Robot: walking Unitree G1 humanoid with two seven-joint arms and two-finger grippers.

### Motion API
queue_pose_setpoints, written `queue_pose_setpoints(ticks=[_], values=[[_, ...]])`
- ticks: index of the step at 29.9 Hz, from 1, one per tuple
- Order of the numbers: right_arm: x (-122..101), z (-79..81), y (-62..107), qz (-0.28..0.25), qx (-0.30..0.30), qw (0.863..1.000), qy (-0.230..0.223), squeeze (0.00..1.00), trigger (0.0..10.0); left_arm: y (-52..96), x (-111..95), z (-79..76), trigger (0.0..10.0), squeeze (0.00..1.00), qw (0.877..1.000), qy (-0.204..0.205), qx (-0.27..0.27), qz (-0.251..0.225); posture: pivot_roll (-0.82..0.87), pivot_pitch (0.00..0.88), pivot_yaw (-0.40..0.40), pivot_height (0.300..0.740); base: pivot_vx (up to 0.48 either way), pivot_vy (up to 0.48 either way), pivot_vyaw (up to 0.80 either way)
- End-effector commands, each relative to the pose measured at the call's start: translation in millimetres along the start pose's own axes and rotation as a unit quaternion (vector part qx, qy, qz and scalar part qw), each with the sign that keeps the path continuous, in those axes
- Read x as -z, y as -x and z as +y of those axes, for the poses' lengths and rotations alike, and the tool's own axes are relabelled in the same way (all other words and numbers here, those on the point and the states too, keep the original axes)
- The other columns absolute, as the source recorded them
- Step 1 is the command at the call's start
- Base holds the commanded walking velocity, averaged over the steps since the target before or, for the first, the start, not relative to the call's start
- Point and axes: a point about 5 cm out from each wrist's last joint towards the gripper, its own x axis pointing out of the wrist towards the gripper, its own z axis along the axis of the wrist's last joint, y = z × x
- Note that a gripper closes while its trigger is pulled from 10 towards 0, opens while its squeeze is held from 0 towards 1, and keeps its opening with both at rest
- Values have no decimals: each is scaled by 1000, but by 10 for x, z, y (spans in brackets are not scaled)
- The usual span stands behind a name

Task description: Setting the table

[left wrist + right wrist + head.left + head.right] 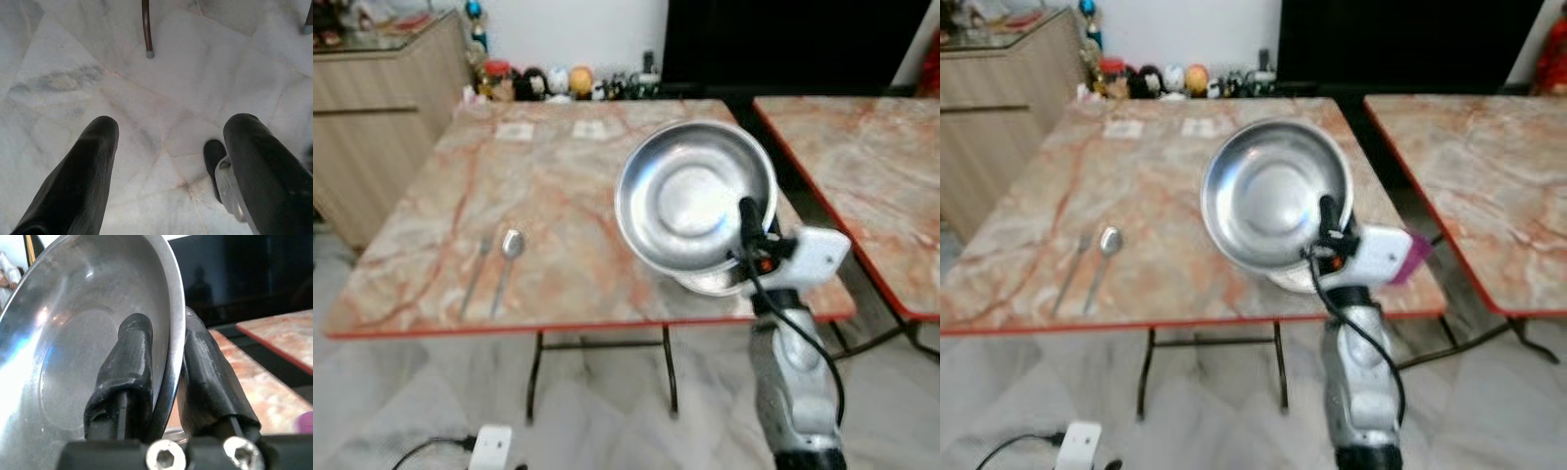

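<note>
A wooden cabinet [382, 117] stands at the upper left of the frame. A row of small colourful figurines [543, 82] lines the wall at top centre. The white left gripper [489, 447] with a black cable [426, 450] is held above the marble floor [161, 98], lower left.

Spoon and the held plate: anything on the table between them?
Nothing. In the left eye view the stretch of table between the spoon and the plate in the right gripper is bare marble.
</note>
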Motion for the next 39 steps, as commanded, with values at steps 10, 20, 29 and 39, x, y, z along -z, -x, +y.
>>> queue_pose_setpoints(ticks=[10,20,29,39], values=[[-17,-127,-86,-13,28,1000,4,0,10000,-32,-95,-31,10000,0,1000,-1,5,-4,-84,0,37,732,0,-426,0],[-23,-280,-34,-20,72,997,10,0,10000,-21,-58,-15,10000,0,1000,5,2,-1,-102,0,58,732,0,-426,0],[0,-405,49,-10,104,994,13,0,10000,-4,2,-25,10000,0,1000,-2,7,6,-116,0,63,732,0,-427,0],[-35,-515,49,-12,119,992,24,0,10000,-7,-7,-28,10000,0,1000,-3,8,5,-119,0,63,732,0,-426,0]])
